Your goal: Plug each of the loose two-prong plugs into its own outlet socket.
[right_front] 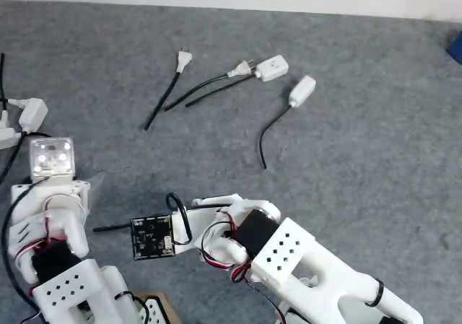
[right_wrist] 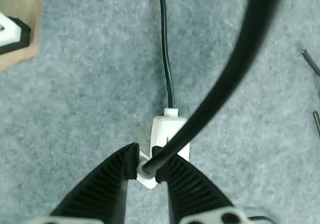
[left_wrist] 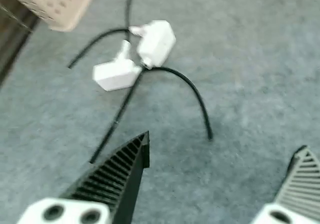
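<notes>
Carpet (right_front: 375, 143), plug (right_front: 240, 69) in socket (right_front: 273, 67), right end effector (right_wrist: 147, 162) clamping white block (right_wrist: 160, 129)

A loose white two-prong plug on a black cord (right_front: 184, 60) lies near a second white plug (right_front: 240, 69), which is set end-on against a white rectangular socket block (right_front: 272, 68). Another white corded socket block (right_front: 302, 91) lies just beside them. Farther left, a rounded white plug body (left_wrist: 156, 42) touches a flat white block (left_wrist: 116, 75), and a small white corded block (right_wrist: 169, 129) sits clamped in the right pincer (right_wrist: 146, 158).

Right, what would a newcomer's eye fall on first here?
The right hand is shut on a white piece with a black cord, above the carpet. A circuit board gleams on the left arm, and loose plugs lie farther out.
</notes>
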You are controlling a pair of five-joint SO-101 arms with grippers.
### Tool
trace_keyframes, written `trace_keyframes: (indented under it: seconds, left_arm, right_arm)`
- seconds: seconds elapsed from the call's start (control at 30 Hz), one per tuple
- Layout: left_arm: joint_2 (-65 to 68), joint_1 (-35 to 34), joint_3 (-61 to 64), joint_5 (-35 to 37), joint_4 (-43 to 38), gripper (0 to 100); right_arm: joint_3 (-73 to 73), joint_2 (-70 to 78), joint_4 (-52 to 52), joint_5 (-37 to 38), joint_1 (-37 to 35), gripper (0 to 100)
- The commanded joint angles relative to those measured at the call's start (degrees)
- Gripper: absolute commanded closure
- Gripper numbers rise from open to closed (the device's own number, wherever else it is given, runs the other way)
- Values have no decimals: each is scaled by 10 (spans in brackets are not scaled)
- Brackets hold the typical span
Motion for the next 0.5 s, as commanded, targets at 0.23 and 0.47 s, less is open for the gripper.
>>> trace_keyframes:
  seconds: [0.23,0.47]
  left_arm:
    - [-1,22,-124,22,229,585]
    - [0,124,-189,69,335,585]
  right_arm:
    - [-42,-1,-54,-292,73,992]
    - [-169,58,48,-338,60,992]
